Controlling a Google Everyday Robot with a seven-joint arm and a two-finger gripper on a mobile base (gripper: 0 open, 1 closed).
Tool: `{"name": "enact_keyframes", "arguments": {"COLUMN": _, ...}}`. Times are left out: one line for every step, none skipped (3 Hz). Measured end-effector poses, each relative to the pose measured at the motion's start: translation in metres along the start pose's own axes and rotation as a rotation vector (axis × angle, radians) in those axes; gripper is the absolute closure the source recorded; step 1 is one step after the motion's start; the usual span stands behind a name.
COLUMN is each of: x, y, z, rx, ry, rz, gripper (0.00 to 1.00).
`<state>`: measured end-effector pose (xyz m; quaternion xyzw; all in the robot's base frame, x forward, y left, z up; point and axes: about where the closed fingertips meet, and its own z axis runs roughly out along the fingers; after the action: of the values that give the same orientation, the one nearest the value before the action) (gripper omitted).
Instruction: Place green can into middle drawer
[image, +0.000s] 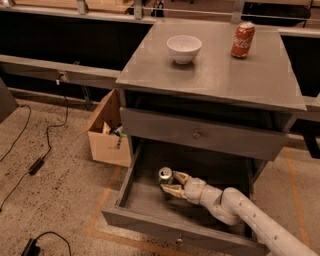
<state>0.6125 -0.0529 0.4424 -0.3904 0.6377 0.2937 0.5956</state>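
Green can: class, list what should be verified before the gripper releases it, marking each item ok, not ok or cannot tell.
1. The middle drawer is pulled open: ok.
2. The green can is inside that drawer: ok.
3. The can is upright, silver top up: ok.
4. The gripper is in the drawer, closed on the can: ok.
5. The can rests on the drawer floor: cannot tell.
6. The upper drawer is shut: ok.

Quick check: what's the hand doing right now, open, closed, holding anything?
Hand: closed on the green can, low inside the open middle drawer.
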Motion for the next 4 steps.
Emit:
{"name": "enact_keyframes", "arguments": {"x": 0.007, "y": 0.003, "z": 0.01, "rx": -0.006, "ry": 0.001, "rz": 0.007, "gripper": 0.27}}
{"name": "enact_keyframes", "arguments": {"x": 0.012, "y": 0.005, "z": 0.016, "rx": -0.014, "ry": 0.02, "rz": 0.007, "gripper": 0.04}}
{"name": "enact_keyframes", "arguments": {"x": 0.013, "y": 0.005, "z": 0.019, "rx": -0.019, "ry": 0.025, "rz": 0.005, "gripper": 0.0}}
{"name": "enact_keyframes", "arguments": {"x": 0.001, "y": 0.002, "z": 0.016, "rx": -0.056, "ry": 0.053, "rz": -0.031, "gripper": 0.03}}
